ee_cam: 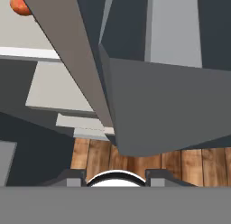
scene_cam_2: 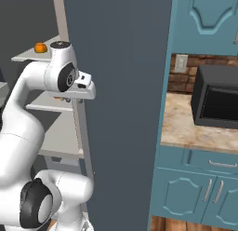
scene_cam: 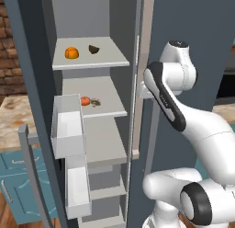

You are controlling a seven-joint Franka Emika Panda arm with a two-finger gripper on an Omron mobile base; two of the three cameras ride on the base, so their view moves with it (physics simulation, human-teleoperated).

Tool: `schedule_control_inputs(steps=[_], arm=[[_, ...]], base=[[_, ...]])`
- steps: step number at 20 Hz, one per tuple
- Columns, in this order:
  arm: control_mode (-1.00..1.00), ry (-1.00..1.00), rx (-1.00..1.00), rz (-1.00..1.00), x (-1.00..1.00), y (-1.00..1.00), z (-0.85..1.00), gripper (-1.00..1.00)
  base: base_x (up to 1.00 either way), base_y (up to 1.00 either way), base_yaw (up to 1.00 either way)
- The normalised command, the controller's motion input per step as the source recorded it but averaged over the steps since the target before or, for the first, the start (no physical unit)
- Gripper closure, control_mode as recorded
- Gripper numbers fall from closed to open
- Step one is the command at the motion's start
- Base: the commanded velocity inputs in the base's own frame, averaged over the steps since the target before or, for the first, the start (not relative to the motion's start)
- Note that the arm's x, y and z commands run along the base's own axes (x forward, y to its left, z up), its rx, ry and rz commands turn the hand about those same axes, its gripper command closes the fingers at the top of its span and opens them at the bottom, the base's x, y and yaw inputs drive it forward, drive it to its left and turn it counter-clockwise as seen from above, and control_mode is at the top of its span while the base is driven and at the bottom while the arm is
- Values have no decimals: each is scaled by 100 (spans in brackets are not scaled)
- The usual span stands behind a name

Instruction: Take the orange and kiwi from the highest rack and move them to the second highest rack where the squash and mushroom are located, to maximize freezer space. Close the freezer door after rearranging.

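From the left base view the freezer stands open, the orange (scene_cam: 71,53) and the dark kiwi (scene_cam: 94,49) sitting apart on the highest rack (scene_cam: 110,62). One rack (scene_cam: 110,110) down lie the reddish squash (scene_cam: 85,101) and, just beside it, the mushroom (scene_cam: 95,102). The arm's hand is in front of the freezer's door edge (scene_cam: 136,94).

From the right base view the orange (scene_cam_2: 40,48) peeks past the white arm on the top shelf, while the hand (scene_cam_2: 83,89) points at the door's inner edge.

In the hand view the grey door edge (ee_cam: 72,56) runs diagonally, wooden floor (ee_cam: 135,162) below (fingers open wide, holding nothing I can see).
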Motion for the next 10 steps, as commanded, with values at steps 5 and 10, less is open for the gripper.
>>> schedule_control_inputs(steps=[5, 10], arm=[[-100, -6, -1, 0, -22, 2, 0, -100], [-100, -25, -4, 0, -67, 1, 10, -100]], base=[[0, 0, 0], [0, 0, 0]])
